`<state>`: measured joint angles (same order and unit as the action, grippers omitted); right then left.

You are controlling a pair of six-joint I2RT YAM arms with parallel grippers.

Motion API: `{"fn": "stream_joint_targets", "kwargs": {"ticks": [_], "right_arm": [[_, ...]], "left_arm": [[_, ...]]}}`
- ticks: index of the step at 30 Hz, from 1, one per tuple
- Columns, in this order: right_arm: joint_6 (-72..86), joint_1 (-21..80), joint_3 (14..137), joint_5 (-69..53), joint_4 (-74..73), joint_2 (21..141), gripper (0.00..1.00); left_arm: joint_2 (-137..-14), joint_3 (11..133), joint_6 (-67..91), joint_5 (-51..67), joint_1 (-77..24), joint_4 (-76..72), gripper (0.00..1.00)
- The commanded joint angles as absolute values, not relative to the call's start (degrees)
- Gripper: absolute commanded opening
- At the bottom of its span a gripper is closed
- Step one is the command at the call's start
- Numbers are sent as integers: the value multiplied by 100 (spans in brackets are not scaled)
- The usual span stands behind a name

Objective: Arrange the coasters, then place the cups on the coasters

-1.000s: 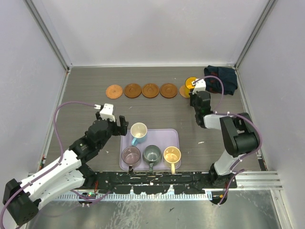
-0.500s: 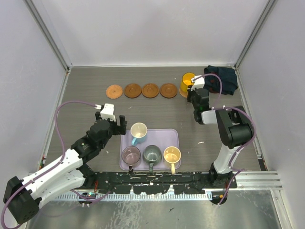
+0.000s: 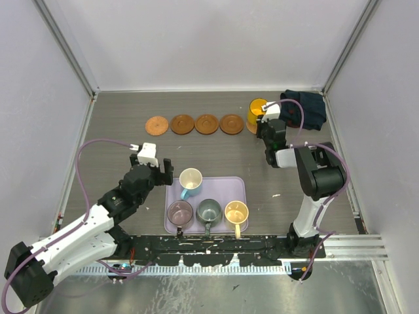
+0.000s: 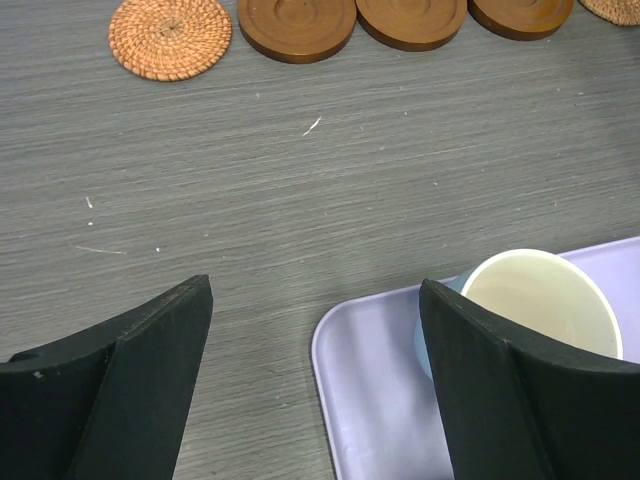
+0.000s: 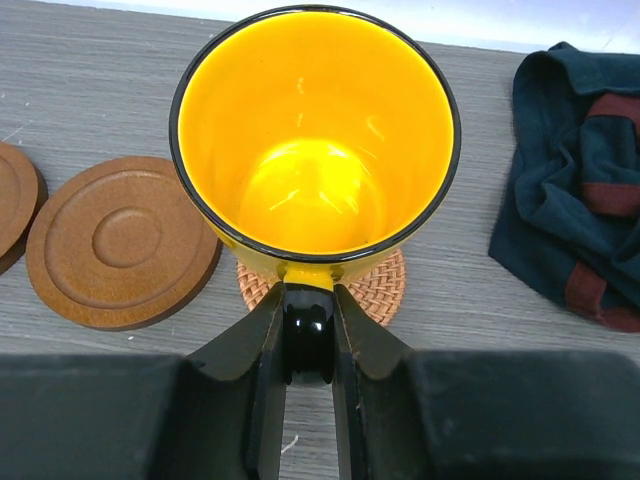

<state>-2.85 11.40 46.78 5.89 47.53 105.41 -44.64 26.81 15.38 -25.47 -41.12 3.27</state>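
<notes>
Nearest the arms, four cups (image 3: 209,210) stood on the tray (image 3: 237,186), none yet on a coaster, so the bulk of the job lay ahead. The left gripper (image 4: 315,288) hung beside the tray's far-left corner, jaws spread wide and empty, the blue cup (image 4: 540,305) just to its right. Farther back, the coasters (image 3: 194,123) lay in a straight row across the counter (image 3: 118,150). At the row's right end the right gripper (image 5: 308,300) pinched the handle of the orange cup (image 5: 315,130) over the fifth coaster (image 5: 375,290) (whether the cup had touched down could not be told). A dark cloth (image 3: 308,108) lay bunched in the far-right corner. The counter was grey wood-grain, lightly flecked, boxed in by pale walls (image 3: 209,39) with metal corner posts.
</notes>
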Motion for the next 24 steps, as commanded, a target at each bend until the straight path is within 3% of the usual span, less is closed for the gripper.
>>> {"fn": "stream_joint_targets", "kwargs": {"ticks": [1,24], "right_arm": [[-211,1146,5044,567,5308,10474,1],[-239,1144,4890,709,5338,10516,1]], "left_arm": [[-4367,2680,1512,-2735,-4076,59,86],[-4394,2654,1545,-2720,-4066,52,86]]}}
